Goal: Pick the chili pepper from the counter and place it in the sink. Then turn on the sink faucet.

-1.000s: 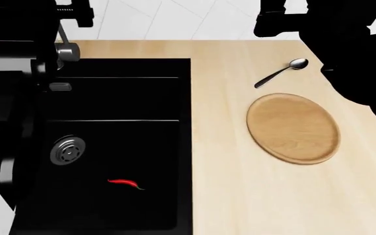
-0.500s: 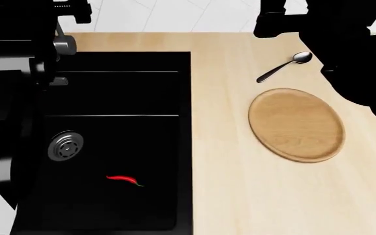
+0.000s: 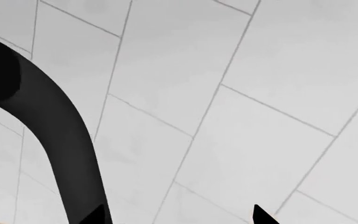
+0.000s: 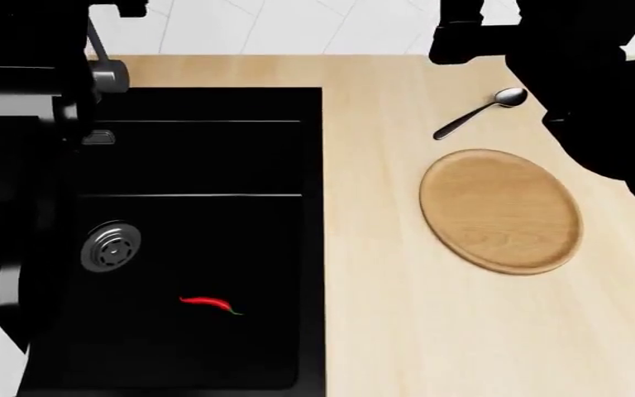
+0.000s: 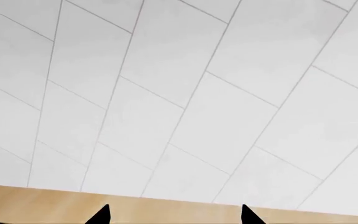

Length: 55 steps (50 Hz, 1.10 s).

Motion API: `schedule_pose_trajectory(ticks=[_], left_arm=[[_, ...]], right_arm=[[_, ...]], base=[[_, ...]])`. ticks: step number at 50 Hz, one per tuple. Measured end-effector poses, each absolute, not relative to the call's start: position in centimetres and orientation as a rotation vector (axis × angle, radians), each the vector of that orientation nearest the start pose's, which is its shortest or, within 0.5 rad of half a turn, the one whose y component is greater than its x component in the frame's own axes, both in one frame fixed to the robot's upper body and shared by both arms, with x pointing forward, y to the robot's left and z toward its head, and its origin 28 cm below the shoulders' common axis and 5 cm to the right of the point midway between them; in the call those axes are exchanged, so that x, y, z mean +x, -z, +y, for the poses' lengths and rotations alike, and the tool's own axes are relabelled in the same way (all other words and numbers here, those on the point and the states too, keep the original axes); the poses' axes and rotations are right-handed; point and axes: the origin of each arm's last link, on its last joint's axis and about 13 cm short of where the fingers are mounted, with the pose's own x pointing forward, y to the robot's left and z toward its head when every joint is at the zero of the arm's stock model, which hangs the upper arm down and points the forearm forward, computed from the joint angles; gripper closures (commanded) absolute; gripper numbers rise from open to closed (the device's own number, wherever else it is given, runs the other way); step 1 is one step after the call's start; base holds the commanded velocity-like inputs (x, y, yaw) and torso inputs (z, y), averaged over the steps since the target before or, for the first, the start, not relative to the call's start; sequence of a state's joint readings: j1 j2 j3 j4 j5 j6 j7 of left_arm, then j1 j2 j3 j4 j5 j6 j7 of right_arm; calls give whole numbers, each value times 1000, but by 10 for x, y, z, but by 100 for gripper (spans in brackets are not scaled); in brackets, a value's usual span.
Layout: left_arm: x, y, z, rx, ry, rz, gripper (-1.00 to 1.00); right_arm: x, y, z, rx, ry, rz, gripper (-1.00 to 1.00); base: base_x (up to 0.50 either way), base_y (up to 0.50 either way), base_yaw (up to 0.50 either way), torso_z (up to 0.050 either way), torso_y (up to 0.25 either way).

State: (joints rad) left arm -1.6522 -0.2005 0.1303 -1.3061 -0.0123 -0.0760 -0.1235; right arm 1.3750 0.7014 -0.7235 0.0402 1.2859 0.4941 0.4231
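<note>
One part of the task looks done: the small bright red chili pepper (image 4: 208,304) lies in the matte black rectangular sink (image 4: 185,165), near the round metal drain (image 4: 110,247). Left gripper (image 3: 175,217) is open beside the dark grey metal faucet (image 3: 54,121), empty; its thin, stiff lever probably needs a firm, centred pinch.

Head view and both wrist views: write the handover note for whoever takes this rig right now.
Left gripper: jaws apart, empty, raised beside the sink faucet spout, facing the tiled wall.
Right gripper: jaws apart, empty, facing the wall over the back edge of the counter.
Chili pepper: lying on the floor of the sink, near the drain.
Done: pepper placed in the sink.
Left: turn on the faucet; no water is visible. Its lever is not clearly visible in any view.
</note>
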Motion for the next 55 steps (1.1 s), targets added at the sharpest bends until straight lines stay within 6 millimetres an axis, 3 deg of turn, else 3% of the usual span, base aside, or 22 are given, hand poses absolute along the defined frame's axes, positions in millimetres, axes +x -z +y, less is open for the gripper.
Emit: schedule_pose_trajectory(ticks=[35, 55], left_arm=[[435, -285, 286, 89, -216, -162, -100], [434, -284, 291, 67, -270, -174, -100]], right_arm=[[325, -323, -146, 79, -225, -189, -100], [325, -321, -146, 79, -226, -186, -100]], base=[[0, 0, 0, 0, 0], [0, 0, 0, 0, -60]])
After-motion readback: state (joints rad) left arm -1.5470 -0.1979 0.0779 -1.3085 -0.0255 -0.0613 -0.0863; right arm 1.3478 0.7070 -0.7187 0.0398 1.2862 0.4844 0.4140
